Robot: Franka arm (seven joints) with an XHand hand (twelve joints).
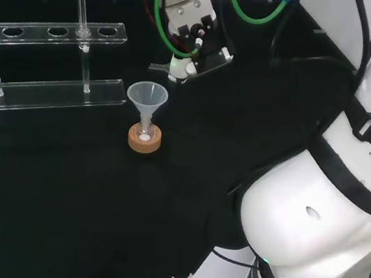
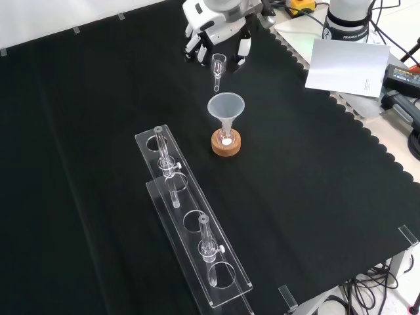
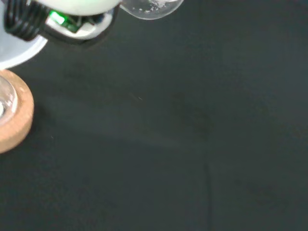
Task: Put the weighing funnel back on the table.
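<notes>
A cork ring (image 2: 226,144) as the mark, with a small flask (image 2: 226,136) seated in it and a clear cone-shaped funnel (image 2: 226,105) upright in the flask, mouth up. In the front view, nearer the camera and left of the cork ring, a long clear rack (image 2: 185,203) with round holes, slim clear pieces (image 2: 205,241) upright in it. Up and right of the cork ring, past the scalloped edge of the black cloth (image 2: 85,131), a white sheet of paper (image 2: 344,65).
</notes>
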